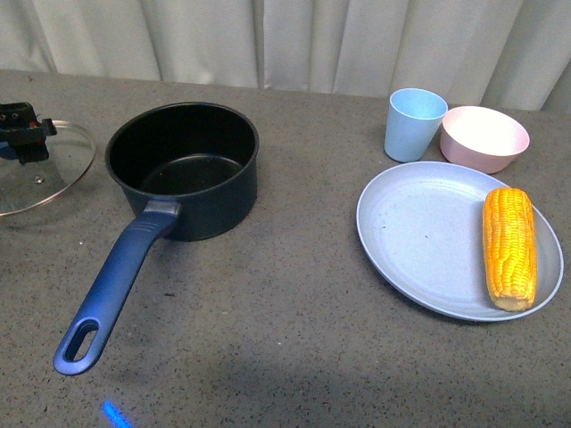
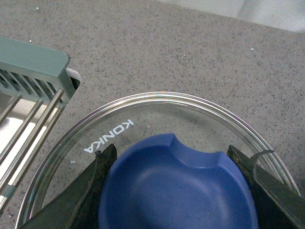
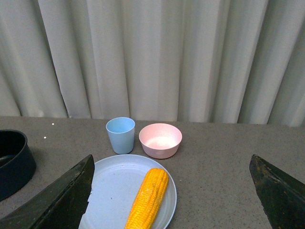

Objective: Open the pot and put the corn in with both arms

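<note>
1. Front view: the pot (image 1: 183, 169) stands uncovered on the worktop (image 1: 285, 339), left of centre, with its black inside showing. Its handle (image 1: 116, 276) points toward the near left corner.
2. Front view: the glass lid (image 1: 49, 174) is at the left edge of the worktop, just beside the pot, with a narrow gap between them. The left gripper (image 1: 24, 134) sits on top of the lid. Whether the lid rests on the worktop or hangs just above it cannot be told.
3. Front view: the corn (image 1: 509, 247) lies on the right part of an oval plate (image 1: 410, 223) near the right edge of the worktop, its length running front to back. A cup (image 1: 415, 123) and a bowl (image 1: 484, 138) stand side by side just behind the plate, the cup on the left.
4. Left wrist view: both fingers (image 2: 102, 169) press against opposite sides of the blue knob (image 2: 176, 191) of the lid, so the grip is closed on the knob. The glass carries the lettering KONKA. A rack (image 2: 33, 67) with metal bars lies just beside the lid.
5. Right wrist view: the right gripper (image 3: 170, 162) hangs clear of the worktop with its fingers (image 3: 66, 195) spread wide, holding nothing. The corn lies on the plate, untouched, in line with the gap between the fingers. The cup and bowl stand behind the plate, in front of a curtain (image 3: 152, 57). Part of the pot shows at one side.
</note>
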Robot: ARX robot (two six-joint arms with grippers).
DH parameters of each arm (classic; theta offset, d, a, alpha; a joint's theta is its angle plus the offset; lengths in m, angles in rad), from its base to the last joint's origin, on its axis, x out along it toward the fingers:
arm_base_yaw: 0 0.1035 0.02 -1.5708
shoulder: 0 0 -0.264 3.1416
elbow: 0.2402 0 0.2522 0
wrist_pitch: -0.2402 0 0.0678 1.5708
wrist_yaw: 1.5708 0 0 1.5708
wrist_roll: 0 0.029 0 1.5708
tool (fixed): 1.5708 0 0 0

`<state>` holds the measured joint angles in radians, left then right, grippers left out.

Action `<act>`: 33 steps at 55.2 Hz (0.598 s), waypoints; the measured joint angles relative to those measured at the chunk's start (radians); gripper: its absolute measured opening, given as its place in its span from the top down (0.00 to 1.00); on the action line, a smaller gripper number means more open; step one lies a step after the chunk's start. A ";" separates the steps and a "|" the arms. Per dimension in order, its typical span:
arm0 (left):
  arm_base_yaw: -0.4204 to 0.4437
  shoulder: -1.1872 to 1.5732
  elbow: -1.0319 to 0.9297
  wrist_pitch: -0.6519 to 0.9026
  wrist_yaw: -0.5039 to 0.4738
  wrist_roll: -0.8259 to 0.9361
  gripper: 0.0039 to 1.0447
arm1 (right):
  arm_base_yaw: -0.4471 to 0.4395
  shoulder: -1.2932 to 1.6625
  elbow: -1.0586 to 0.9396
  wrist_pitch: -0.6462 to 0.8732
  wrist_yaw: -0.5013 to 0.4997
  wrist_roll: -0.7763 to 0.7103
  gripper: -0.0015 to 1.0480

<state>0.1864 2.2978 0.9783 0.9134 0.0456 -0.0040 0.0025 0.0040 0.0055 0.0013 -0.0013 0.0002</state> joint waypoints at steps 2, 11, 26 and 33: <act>-0.003 0.009 0.000 0.005 -0.001 0.000 0.41 | 0.000 0.000 0.000 0.000 0.000 0.000 0.09; -0.016 0.050 0.002 0.011 -0.014 0.000 0.41 | 0.000 0.000 0.000 0.000 0.000 0.000 0.09; -0.026 0.076 0.011 0.015 -0.012 0.014 0.41 | 0.000 0.000 0.000 0.000 0.000 0.000 0.09; -0.027 0.080 0.013 0.015 -0.013 0.029 0.41 | 0.000 0.000 0.000 0.000 0.000 0.000 0.09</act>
<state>0.1593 2.3775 0.9913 0.9287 0.0322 0.0254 0.0025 0.0040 0.0055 0.0013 -0.0013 0.0002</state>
